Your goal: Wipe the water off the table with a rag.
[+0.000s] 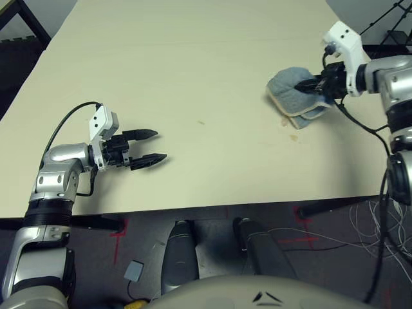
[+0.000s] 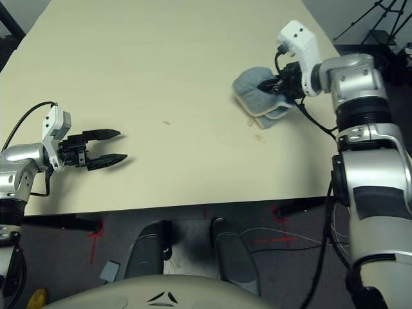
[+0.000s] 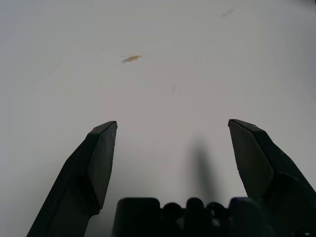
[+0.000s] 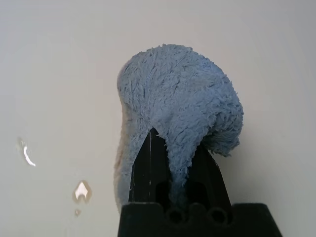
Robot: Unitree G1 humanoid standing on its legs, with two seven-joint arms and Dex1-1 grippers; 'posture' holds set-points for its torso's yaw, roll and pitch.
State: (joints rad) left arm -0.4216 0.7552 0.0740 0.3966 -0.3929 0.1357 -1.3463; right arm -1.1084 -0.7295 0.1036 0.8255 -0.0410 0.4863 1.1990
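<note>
The right gripper (image 4: 174,163) has its fingers clenched on a bunched fold of the rag (image 1: 293,93), soft, light terry that droops and should mop well. The left gripper (image 1: 149,146) hovers with fingers spread and empty over the tabletop (image 1: 193,77), near a small blotch of water (image 3: 131,59).

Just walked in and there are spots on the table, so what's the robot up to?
The robot is mopping up spills. Its right gripper is shut on the light blue rag, holding it bunched at the table's right side. Small amber water blotches lie near the rag, and another small spot sits mid-table, not yet wiped. The left gripper hovers open and empty at the left side.
</note>
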